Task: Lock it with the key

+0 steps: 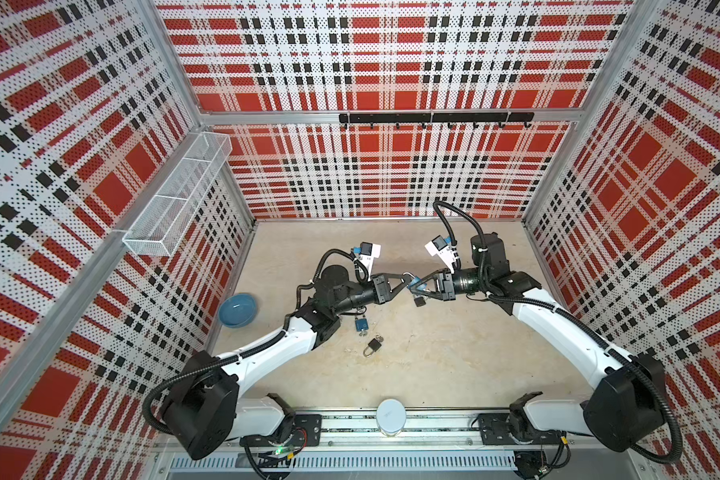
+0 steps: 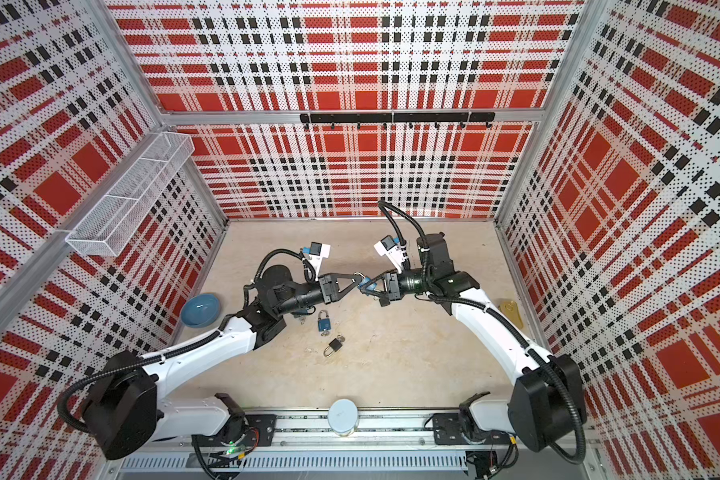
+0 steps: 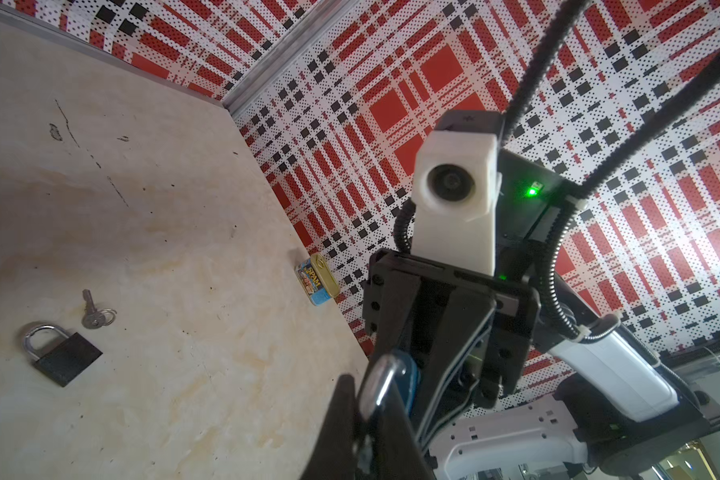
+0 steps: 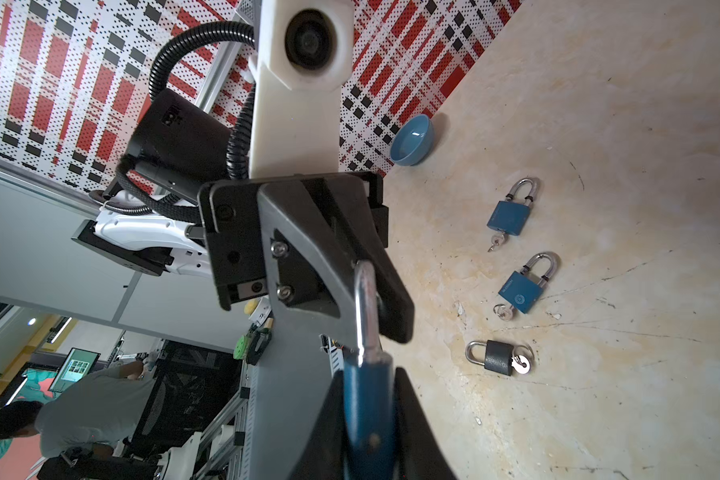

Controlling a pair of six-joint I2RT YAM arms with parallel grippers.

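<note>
The blue padlock (image 4: 366, 399) is held above the table (image 1: 433, 353), body clamped in the right gripper (image 1: 417, 286), shackle (image 3: 377, 384) pinched in the closed left gripper (image 1: 404, 277); opposed grips probably brace it for pressing the shackle home. Its key cannot be discerned.

Bare table (image 2: 412, 365) front right; blue padlock (image 2: 324, 321), black padlock (image 2: 334, 346), bowl (image 2: 200, 309) centre-left.
</note>
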